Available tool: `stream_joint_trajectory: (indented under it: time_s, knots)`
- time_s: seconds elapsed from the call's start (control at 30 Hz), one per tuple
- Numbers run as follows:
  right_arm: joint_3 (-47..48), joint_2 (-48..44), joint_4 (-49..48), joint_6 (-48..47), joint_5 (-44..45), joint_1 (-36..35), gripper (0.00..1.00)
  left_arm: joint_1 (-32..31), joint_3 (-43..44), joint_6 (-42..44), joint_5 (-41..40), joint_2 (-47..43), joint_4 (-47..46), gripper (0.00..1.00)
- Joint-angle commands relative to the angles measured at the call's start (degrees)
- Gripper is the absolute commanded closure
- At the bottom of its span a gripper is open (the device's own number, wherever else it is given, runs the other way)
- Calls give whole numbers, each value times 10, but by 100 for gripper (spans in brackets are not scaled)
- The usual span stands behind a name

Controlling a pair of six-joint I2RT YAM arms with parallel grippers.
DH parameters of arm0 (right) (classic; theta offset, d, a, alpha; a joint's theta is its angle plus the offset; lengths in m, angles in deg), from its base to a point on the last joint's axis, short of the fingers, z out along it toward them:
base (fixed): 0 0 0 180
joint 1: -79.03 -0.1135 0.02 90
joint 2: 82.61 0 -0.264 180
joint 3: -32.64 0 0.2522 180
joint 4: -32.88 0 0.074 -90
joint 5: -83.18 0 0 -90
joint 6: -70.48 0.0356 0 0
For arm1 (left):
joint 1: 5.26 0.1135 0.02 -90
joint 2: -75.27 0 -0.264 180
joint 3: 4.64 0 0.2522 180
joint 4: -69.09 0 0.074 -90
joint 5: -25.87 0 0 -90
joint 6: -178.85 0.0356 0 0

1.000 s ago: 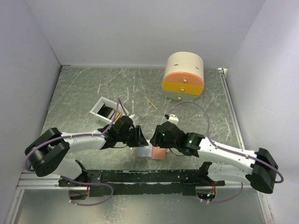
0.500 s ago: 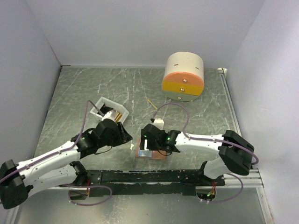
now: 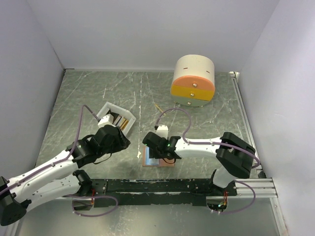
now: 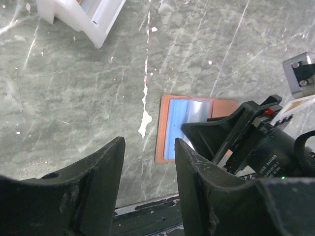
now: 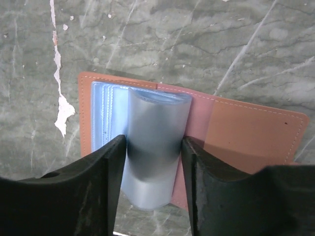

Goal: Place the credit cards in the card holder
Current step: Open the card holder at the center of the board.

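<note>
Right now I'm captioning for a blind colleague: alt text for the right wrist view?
The salmon-pink card holder lies open on the green marbled table, its light-blue sleeve bowed up, squeezed by the right gripper.

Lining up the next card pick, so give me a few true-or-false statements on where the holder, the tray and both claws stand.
1. The card holder lies open on the table. True.
2. The left claw holds a card. False: it is empty, jaws apart, above bare table.
3. The right claw grips a clear blue sleeve of the holder. True.
4. The white tray sits to the right of the holder. False: it sits to its left, further back.
</note>
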Motion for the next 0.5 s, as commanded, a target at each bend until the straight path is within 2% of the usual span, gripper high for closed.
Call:
stream_joint_trajectory:
  time_s: [0.0,0.17,0.33,0.47]
  knots:
    - [-22,-12,-8,-3,24,0,55,3,-8,10,9,11,-7,44]
    - [-61,-53,-68,-5,-1,1,57,2,-21,14,54,51,-52,44]
    - [-130,-106,-175,3,-56,24,61,2,-27,28,111,102,-111,46]
    - [-189,-138,-254,12,-94,48,64,3,-50,28,170,130,-197,48]
